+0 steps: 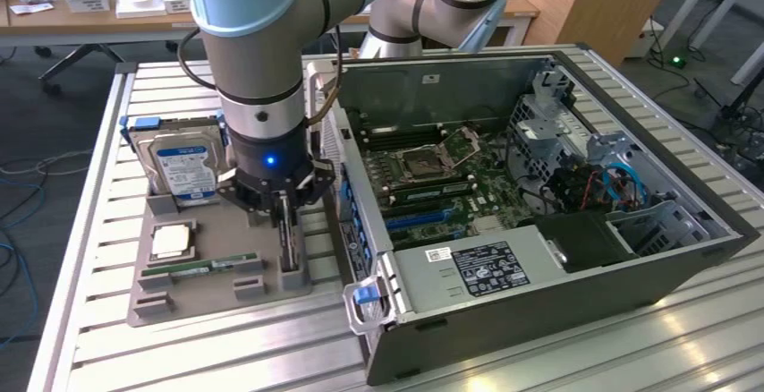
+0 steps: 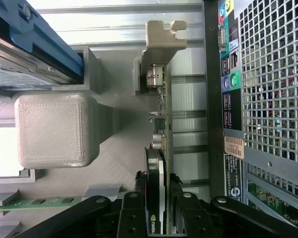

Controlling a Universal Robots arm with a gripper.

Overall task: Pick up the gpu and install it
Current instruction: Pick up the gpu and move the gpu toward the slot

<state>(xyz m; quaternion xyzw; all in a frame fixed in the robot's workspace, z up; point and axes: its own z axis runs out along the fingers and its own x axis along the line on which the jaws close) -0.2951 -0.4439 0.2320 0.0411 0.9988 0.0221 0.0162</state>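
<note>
On grey tray (image 1: 215, 295) beside computer case (image 1: 573, 307) | graphics card (image 2: 155, 186) upright on edge, lengthwise between jaws | pinch: cannot tell

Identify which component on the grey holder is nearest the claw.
The gpu, standing on edge under the claw; hard drive, processor and RAM stick sit farther off.

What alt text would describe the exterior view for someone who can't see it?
A robot arm's gripper is down at a graphics card standing on edge in a grey holder tray, beside an open computer case. A hard drive stands in the tray too.
</note>
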